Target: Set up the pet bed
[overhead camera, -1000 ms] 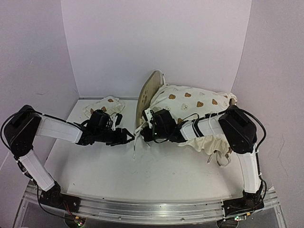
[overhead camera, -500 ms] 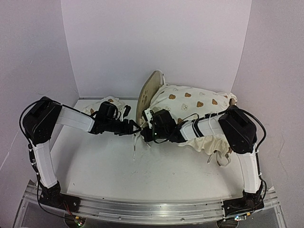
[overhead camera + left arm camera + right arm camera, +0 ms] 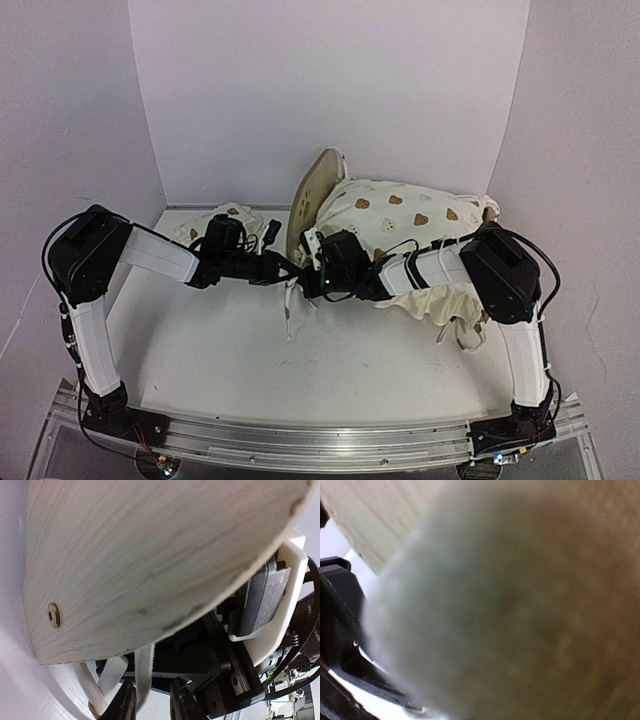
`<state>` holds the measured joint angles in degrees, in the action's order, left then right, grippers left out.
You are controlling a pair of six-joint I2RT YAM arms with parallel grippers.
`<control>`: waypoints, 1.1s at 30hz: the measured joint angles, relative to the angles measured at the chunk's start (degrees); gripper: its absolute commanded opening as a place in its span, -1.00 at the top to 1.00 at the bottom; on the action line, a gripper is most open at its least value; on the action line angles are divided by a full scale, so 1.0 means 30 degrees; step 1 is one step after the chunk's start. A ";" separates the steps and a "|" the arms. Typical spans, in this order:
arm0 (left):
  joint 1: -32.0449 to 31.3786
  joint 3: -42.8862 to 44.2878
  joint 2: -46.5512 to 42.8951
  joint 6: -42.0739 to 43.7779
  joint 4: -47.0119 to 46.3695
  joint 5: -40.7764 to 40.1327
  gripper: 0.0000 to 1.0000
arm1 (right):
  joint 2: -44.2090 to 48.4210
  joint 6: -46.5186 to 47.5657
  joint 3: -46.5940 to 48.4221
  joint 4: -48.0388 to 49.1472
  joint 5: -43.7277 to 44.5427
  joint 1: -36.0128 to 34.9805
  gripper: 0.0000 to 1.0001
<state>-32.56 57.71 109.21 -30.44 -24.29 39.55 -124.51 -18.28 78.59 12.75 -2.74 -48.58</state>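
Left wrist view: left gripper (image 3: 154,695) nearly closed around white fabric tie (image 3: 144,665), hold unclear; pulling could topple the light plywood pet bed (image 3: 150,555).

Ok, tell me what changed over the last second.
The left arm raised its elbow and reached right; the left gripper now sits at the end board of the pet bed, jaws narrowed around a white tie, grip unclear. Right gripper, cushion and pillow stayed put.
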 measured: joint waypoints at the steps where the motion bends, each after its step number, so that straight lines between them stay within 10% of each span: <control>1: 0.0000 -0.0007 0.0000 -0.0058 -0.0080 0.0087 0.60 | 0.0000 0.0007 0.0000 0.0066 -0.0007 0.0000 1.00; 24: 0.0248 -0.2535 -0.1545 -0.0022 0.0058 -0.3177 0.93 | -0.0984 0.2922 -0.1333 0.6666 -0.3395 0.0517 1.00; 33: 0.0299 -0.2055 -0.2885 0.2069 0.1166 -0.5690 0.62 | -0.1005 0.3614 -0.1333 0.7271 -0.4226 0.0670 1.00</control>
<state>-31.66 51.55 100.55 -24.23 -20.80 22.48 -127.52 -7.44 74.59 34.57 -15.42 -46.57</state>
